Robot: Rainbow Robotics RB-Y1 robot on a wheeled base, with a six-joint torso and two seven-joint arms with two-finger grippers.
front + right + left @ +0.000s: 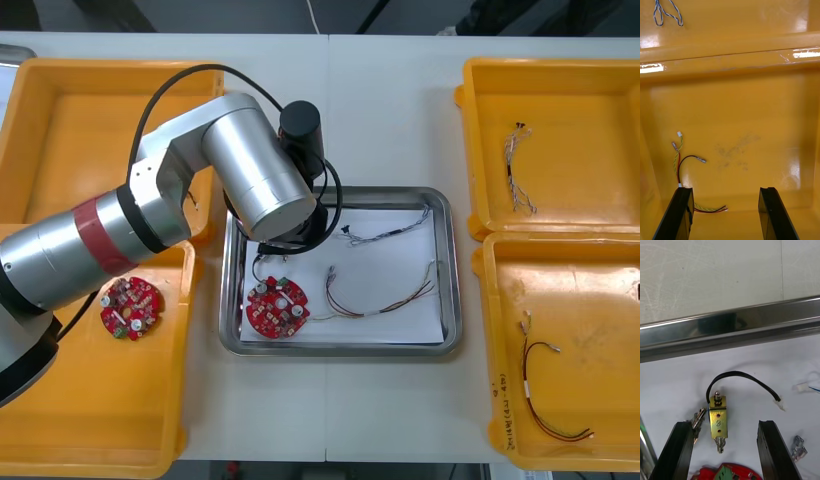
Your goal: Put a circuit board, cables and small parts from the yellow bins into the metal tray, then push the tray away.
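Observation:
My left arm (250, 180) reaches over the left part of the metal tray (452, 300), which is white inside. The left gripper (725, 424) is open just above the tray floor. A brass small metal part (718, 422) with a black cable (745, 377) lies between the fingers, untouched. One more small metal part lies beside the left finger. A red circuit board (277, 308) rests in the tray's near left corner. The right gripper (725, 189) hangs open over the near right yellow bin (752, 123), next to a red and yellow cable (678, 159).
The tray also holds a twisted cable (390, 232) and a red and yellow cable (385, 300). A second board (130, 306) lies in the near left bin (90, 420). The far right bin (590, 90) holds a blue and white cable (518, 170).

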